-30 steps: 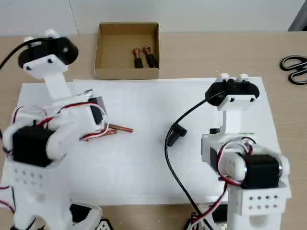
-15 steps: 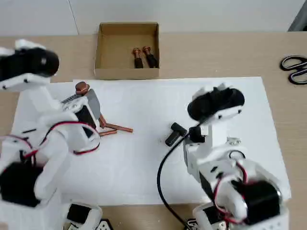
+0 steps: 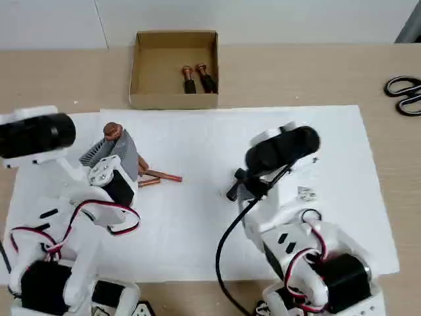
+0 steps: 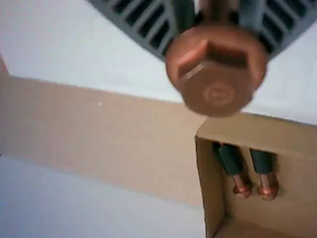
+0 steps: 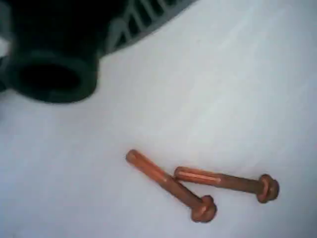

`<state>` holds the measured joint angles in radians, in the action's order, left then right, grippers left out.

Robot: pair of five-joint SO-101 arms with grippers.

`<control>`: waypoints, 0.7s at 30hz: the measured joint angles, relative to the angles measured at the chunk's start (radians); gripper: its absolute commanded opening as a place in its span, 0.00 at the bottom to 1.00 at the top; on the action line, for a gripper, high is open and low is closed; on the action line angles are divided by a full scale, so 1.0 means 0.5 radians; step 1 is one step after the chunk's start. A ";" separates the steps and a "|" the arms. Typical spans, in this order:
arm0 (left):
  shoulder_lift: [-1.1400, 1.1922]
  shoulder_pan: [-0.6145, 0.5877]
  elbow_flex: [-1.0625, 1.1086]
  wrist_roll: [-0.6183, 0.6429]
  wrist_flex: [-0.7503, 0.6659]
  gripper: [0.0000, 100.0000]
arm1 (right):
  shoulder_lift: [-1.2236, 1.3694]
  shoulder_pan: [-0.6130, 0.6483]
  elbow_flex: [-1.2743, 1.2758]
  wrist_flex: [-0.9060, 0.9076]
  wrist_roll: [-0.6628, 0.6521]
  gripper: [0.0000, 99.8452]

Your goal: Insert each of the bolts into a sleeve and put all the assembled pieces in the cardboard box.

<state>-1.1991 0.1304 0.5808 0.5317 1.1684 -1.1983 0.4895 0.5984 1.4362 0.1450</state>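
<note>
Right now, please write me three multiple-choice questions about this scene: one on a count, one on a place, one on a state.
1. How many loose bolts lie on the white sheet? A one B two C four
2. Where are the assembled pieces? A in the cardboard box B on the white sheet C in the left gripper
3. The left gripper is: A open and empty B shut on an assembled piece C shut on a bolt
Answers: 1 B, two copper bolts lie there. 2 A, both rest inside the box. 3 C, its jaws clamp the bolt below the head.
</note>
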 measured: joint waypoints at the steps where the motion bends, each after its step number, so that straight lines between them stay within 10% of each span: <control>1: -0.018 0.000 0.043 0.015 -0.040 0.01 | -0.015 0.064 0.043 -0.040 0.000 0.00; 21: -0.328 0.552 0.258 0.230 -0.203 0.01 | -0.334 0.442 0.497 -0.463 -0.040 0.00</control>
<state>-1.3633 0.4066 0.7096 0.6467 1.0671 -1.3656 0.7104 0.8470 1.2045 0.1250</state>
